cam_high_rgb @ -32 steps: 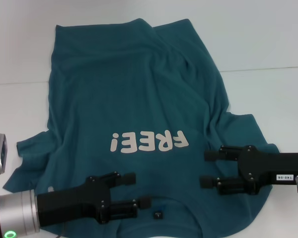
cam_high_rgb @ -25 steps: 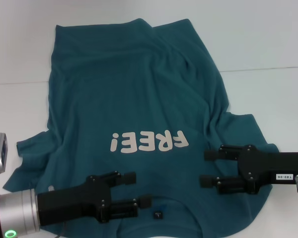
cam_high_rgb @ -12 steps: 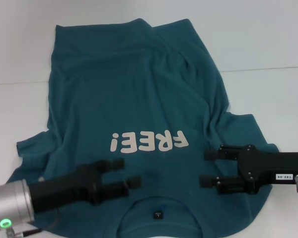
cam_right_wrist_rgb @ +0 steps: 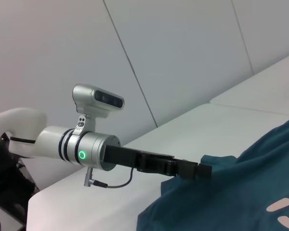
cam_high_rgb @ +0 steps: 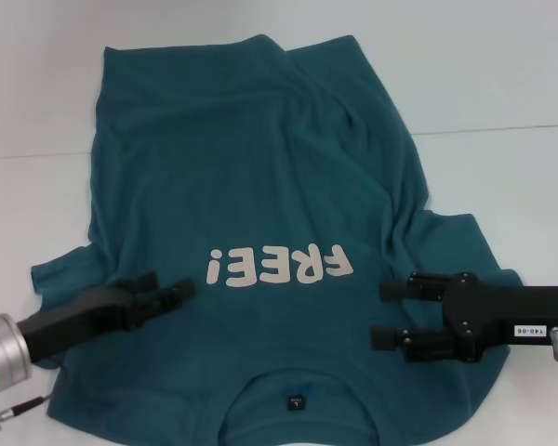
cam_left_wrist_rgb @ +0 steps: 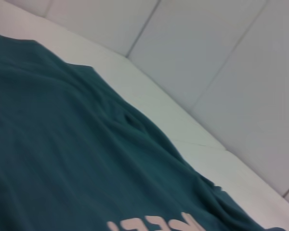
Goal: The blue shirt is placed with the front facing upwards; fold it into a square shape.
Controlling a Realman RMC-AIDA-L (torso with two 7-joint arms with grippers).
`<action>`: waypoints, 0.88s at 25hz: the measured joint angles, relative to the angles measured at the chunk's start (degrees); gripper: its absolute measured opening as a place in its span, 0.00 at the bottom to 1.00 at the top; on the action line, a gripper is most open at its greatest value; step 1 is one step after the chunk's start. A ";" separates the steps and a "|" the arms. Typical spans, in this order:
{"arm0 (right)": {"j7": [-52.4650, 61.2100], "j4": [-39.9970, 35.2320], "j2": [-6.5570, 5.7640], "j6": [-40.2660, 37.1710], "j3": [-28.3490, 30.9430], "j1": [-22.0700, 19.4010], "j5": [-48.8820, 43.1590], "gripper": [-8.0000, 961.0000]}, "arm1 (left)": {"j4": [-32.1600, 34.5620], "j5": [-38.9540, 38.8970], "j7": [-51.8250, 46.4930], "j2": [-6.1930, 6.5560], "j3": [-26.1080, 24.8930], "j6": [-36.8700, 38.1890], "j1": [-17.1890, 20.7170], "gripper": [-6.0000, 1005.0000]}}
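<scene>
The left claw (cam_high_rgb: 172, 290) hovers low over the near-left part of the blue shirt (cam_high_rgb: 251, 186), beside the left sleeve. Its two dark fingers overlap from the head camera, so I cannot tell whether it is released or clenched; nothing hangs from it. The shirt itself lies spread on the white tabletop (cam_high_rgb: 502, 84), front up, collar nearest the robot and hem at the far side, with the pale "FREE!" lettering (cam_high_rgb: 279, 267) across the chest and a small dark neck label (cam_high_rgb: 296, 402) inside the collar. Long wrinkles run up its right side. To the right, the right claw (cam_high_rgb: 383, 314) rests over the right sleeve with its two fingers spread apart, released and holding nothing.

The cloth looks light, soft and limp, so I judge it will sag and drag rather than keep any shape. The sensible holds seem to be the sleeve edges and shoulder seams near each claw, pinched flat against the tabletop, then lifted together so the fold stays even.

Only the head camera shows the whole garment and both arms. The left wrist camera sees just shirt (cam_left_wrist_rgb: 62, 154), the tops of the letters, and bare tabletop beyond. The right wrist camera alone shows the left arm side-on, its claw (cam_right_wrist_rgb: 202, 170) poised at the shirt's (cam_right_wrist_rgb: 241, 202) sleeve edge.
</scene>
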 joint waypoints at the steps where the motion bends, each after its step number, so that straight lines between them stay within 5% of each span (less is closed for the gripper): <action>1: 0.04 0.00 0.00 0.01 0.09 0.00 0.01 0.92 | 0.37 0.09 -0.44 0.25 -0.01 -0.35 0.14 0.87; 22: 0.10 0.28 0.52 0.13 1.36 -0.18 0.05 0.92 | 13.01 6.55 -12.30 2.95 -2.17 0.08 3.88 0.87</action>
